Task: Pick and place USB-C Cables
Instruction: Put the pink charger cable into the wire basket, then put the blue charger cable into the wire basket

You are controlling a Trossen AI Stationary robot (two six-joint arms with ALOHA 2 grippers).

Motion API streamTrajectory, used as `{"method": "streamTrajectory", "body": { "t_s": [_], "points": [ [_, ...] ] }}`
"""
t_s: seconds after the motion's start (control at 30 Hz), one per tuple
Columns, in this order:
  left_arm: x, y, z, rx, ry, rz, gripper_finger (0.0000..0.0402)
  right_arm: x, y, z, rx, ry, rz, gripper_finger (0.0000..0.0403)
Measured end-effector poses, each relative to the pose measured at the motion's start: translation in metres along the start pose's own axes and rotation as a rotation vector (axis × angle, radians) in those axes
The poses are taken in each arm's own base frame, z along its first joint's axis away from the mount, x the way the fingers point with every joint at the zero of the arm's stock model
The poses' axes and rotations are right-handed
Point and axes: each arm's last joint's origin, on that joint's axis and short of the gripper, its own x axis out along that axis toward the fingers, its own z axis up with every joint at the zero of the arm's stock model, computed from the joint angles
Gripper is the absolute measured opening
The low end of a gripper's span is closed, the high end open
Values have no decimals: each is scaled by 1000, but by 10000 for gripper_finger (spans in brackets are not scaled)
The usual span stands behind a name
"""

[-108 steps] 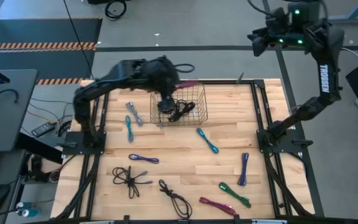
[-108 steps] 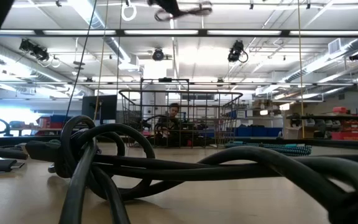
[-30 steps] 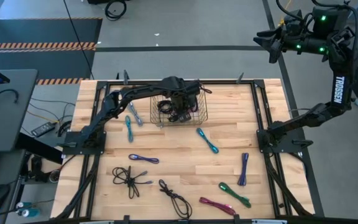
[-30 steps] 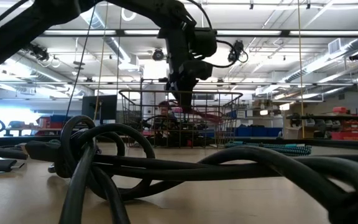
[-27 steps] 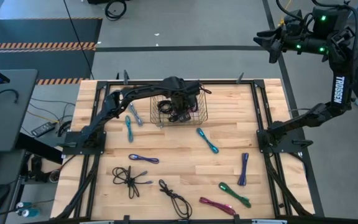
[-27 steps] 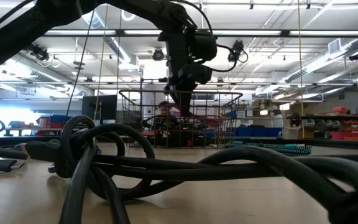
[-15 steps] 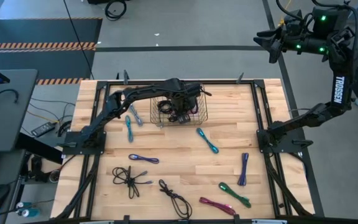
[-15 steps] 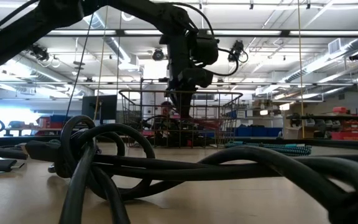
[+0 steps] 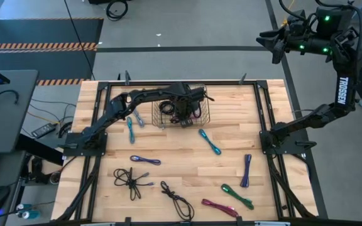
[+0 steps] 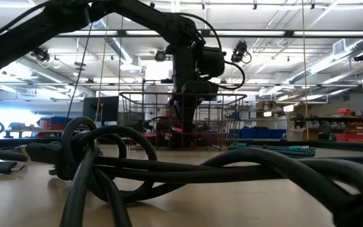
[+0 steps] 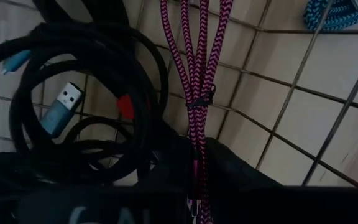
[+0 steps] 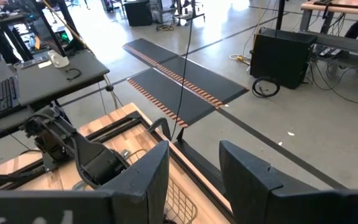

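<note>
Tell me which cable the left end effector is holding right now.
The magenta braided cable, pinched in the left end effector down inside the wire basket. The black cables beside it lie loose on the basket floor.

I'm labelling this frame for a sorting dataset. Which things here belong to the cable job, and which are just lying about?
Job:
- magenta cable, pinched by the left gripper
- wire basket
- black cables in the basket
- loose cables on the table, e.g. teal cable, purple cable

Lying about:
- remote
- side desk

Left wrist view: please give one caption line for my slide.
Left gripper holding a magenta braided USB-C cable inside the wire basket, beside coiled black cables.
</note>
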Motion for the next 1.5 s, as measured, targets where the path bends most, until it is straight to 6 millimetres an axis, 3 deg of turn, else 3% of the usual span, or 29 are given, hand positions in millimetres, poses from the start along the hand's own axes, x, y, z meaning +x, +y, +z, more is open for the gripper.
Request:
{"method": "streamTrajectory", "body": {
  "t_s": [0.33,0.63,0.9,1.03,1.23,1.5],
  "points": [
    [0,0,0,0,-3,2,38,0,0,0,-4,-2,0,147],
    [1,-1,1,3,-5,5,161,0,0,0,-4,-2,0,147],
    [-5,-1,4,-3,-26,15,185,0,0,0,-4,-2,0,147],
    [-23,-2,9,-1,-54,19,185,0,0,0,-7,-2,0,147],
    [-68,-5,12,2,-116,13,187,0,0,0,-10,-2,0,147],
    [-141,-18,-21,29,-203,-129,179,2,-1,0,-7,2,0,147]
  ]
}}
